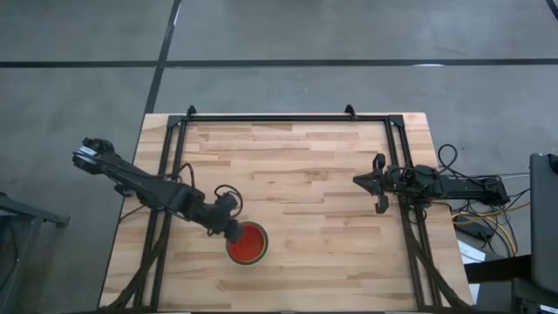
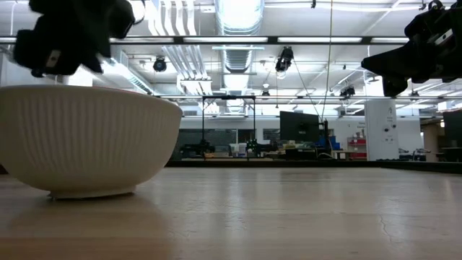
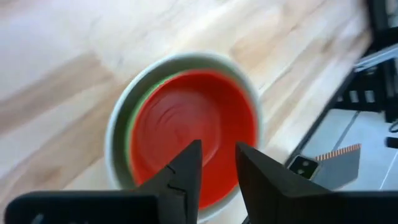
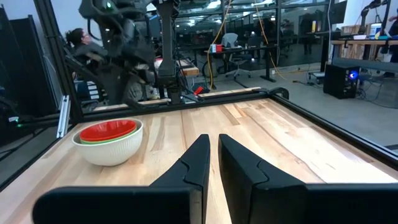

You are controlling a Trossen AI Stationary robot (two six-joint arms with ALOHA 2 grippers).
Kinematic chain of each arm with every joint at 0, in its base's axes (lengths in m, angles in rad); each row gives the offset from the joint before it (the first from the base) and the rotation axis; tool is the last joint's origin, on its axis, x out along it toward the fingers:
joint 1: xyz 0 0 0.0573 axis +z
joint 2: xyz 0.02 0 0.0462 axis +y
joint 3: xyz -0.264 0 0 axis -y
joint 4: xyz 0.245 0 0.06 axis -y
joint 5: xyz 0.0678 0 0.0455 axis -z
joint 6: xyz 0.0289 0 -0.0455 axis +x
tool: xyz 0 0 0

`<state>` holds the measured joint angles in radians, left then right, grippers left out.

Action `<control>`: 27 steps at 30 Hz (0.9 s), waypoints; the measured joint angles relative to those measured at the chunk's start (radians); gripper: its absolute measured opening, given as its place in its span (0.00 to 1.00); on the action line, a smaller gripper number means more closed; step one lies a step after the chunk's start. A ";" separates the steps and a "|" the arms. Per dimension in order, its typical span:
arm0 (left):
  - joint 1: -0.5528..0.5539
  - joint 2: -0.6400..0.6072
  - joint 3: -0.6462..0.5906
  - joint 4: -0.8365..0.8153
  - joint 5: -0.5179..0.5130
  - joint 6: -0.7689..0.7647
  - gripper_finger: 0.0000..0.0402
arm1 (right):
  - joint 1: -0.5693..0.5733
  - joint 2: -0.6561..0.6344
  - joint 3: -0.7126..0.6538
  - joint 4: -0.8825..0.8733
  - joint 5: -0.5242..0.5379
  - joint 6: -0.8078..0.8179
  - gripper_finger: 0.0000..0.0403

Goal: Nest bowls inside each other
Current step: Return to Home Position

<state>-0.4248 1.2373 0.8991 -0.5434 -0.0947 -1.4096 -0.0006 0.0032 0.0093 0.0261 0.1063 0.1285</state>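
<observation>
The bowls stand nested in one stack (image 1: 247,244) near the table's front edge, left of centre. A ribbed white bowl (image 2: 86,137) rests on the wood. A green bowl, only its rim (image 4: 102,140) showing, sits in it, and a red bowl (image 3: 186,124) sits on top. My left gripper (image 3: 217,149) hangs open just above the stack's left side, slanting down, with nothing between its fingers. My right gripper (image 4: 213,140) waits at the table's right edge, level, shut and empty.
Black frame rails (image 1: 174,148) run along the table's left, far and right sides. Bare wood (image 1: 296,174) lies between the two arms. Cables (image 1: 488,209) lie off the right edge. A person (image 4: 78,37) sits beyond the table's left side.
</observation>
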 joint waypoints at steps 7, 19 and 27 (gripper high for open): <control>-0.002 0.000 0.075 0.019 -0.104 0.135 0.19 | 0.000 0.000 0.000 0.000 0.000 0.000 0.08; -0.003 0.000 0.075 0.184 -0.188 0.421 0.05 | 0.000 0.000 0.000 0.000 0.000 0.001 0.08; -0.003 0.000 0.056 0.287 -0.221 0.694 0.01 | 0.000 0.000 0.000 0.000 0.000 0.000 0.08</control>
<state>-0.4274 1.2374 0.9551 -0.2559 -0.3160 -0.7157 -0.0006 0.0032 0.0093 0.0261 0.1066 0.1283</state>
